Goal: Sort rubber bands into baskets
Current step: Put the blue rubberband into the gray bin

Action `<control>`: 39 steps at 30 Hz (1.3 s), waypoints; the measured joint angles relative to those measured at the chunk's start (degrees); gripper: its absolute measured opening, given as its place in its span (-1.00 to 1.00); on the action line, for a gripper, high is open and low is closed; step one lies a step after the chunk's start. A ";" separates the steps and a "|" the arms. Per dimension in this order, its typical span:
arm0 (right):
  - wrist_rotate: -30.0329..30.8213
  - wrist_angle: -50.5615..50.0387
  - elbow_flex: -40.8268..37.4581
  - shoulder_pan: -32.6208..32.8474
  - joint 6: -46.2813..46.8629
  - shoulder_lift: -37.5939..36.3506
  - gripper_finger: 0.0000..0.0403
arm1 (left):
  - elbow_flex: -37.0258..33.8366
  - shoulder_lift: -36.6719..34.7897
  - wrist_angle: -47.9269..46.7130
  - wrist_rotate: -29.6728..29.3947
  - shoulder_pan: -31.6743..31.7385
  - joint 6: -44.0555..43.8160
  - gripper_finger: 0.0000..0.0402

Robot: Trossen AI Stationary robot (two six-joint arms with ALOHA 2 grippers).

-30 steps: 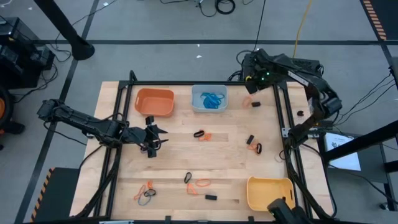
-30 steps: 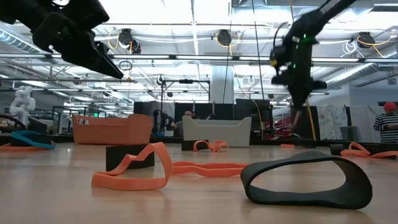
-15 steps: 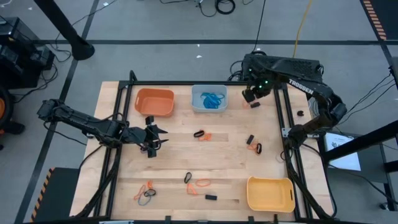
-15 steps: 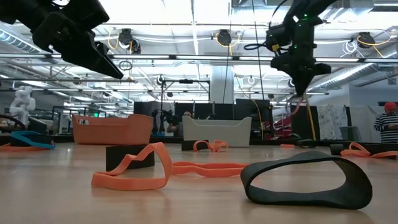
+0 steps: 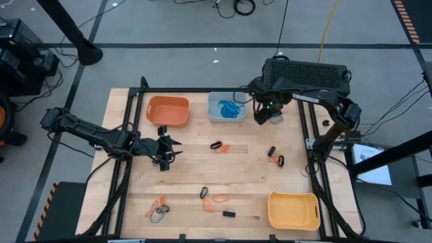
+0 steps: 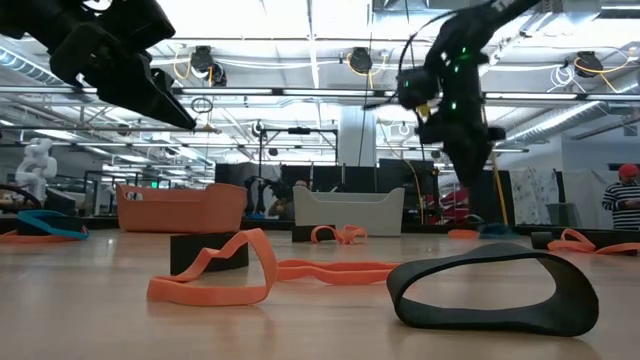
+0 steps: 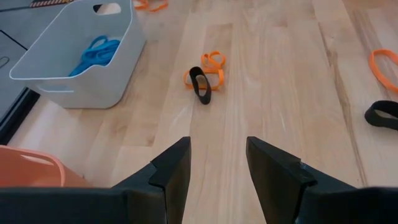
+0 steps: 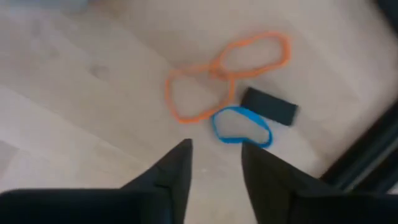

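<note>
Three baskets stand on the wooden table: an orange one (image 5: 168,111) and a pale blue-grey one (image 5: 227,106) holding blue rubber bands (image 5: 231,108) at the far edge, and a yellow one (image 5: 293,209) at the near right. My right gripper (image 5: 262,116) hovers open just right of the pale basket. Below it on the table lie orange bands (image 8: 224,74), a blue band (image 8: 242,124) and a black band (image 8: 268,104). My left gripper (image 5: 167,148) waits open near the table's left, facing a black band (image 7: 200,85) and an orange band (image 7: 211,68).
More orange and black bands lie at the table's middle (image 5: 217,146), right (image 5: 275,158), near middle (image 5: 214,198) and near left (image 5: 157,210). A dark frame rail (image 5: 312,135) runs along the right side. Big bands lie close to the low camera (image 6: 490,290).
My right gripper has moved away from the far edge and a little toward the table's left, and now hangs beside the pale blue-grey basket.
</note>
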 joint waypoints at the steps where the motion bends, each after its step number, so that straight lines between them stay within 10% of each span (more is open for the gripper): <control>1: -0.06 0.56 -0.78 0.05 -0.13 0.85 -0.27 | 0.00 0.00 0.02 0.02 0.00 0.00 -0.19; 22: -0.50 14.47 -16.44 -1.71 -5.90 3.82 -0.13 | 0.00 0.00 0.09 0.42 0.00 -1.43 -0.19; 39: 0.11 7.95 -12.21 -1.68 -11.19 3.70 -0.15 | 0.00 -0.02 0.22 0.42 0.28 -1.11 -0.19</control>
